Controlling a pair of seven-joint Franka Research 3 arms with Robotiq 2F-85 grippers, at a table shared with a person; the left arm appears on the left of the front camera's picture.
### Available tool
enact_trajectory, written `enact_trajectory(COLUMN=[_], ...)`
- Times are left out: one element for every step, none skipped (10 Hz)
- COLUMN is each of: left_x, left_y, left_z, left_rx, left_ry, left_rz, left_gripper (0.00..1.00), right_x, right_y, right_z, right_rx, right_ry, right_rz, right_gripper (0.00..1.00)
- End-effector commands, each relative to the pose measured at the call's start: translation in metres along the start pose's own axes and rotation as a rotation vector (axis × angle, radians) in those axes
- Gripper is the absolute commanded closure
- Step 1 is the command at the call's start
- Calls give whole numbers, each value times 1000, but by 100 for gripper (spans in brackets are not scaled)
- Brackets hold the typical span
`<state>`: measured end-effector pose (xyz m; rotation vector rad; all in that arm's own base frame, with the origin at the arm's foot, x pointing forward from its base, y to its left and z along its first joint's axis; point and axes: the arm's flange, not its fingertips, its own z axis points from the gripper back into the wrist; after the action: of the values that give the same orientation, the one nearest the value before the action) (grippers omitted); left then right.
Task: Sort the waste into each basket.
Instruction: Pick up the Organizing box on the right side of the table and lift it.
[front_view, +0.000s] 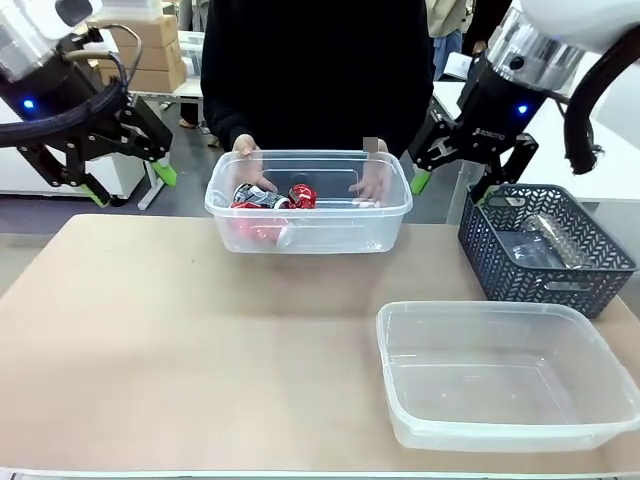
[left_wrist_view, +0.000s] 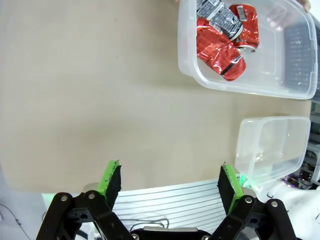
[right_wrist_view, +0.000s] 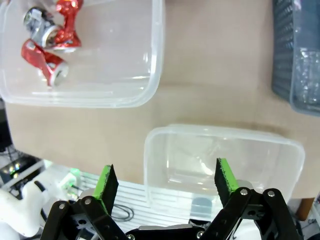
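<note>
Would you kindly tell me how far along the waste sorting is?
Still to sort: crushed red cans lie in the far tub the person holds. In hand: nothing; the robot's left hand and right hand hover open. Elsewhere: the near tub is empty, and clear bottles sit in the dark basket.

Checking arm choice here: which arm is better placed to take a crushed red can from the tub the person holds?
Left, likely. The cans lie at the left end of the tub, nearer the open left gripper; the right gripper hangs open by the dark basket.
</note>
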<state>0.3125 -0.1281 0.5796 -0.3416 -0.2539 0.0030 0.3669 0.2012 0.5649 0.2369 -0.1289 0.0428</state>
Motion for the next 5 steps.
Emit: enact_trajectory(left_x=[-1,0,-11,-29,-48], left_y=[-1,0,-37,-86,-124], left_z=[1,0,-6,-33,-58], left_rx=[5,0,-5,-57,-75], left_ry=[-2,0,-10,5,71], left_rz=[7,0,-3,141,175], left_gripper=[0,0,0,0,0], right_x=[0,0,-60,-117,-156], right_y=[-1,0,-29,-79,-133], right_z=[1,0,26,42,46], right_rx=[0,0,-61,-82,-55], right_ry=[6,0,-29,-49,-37], right_rz=[20,0,89,43,-47], right_gripper=[0,0,0,0,0])
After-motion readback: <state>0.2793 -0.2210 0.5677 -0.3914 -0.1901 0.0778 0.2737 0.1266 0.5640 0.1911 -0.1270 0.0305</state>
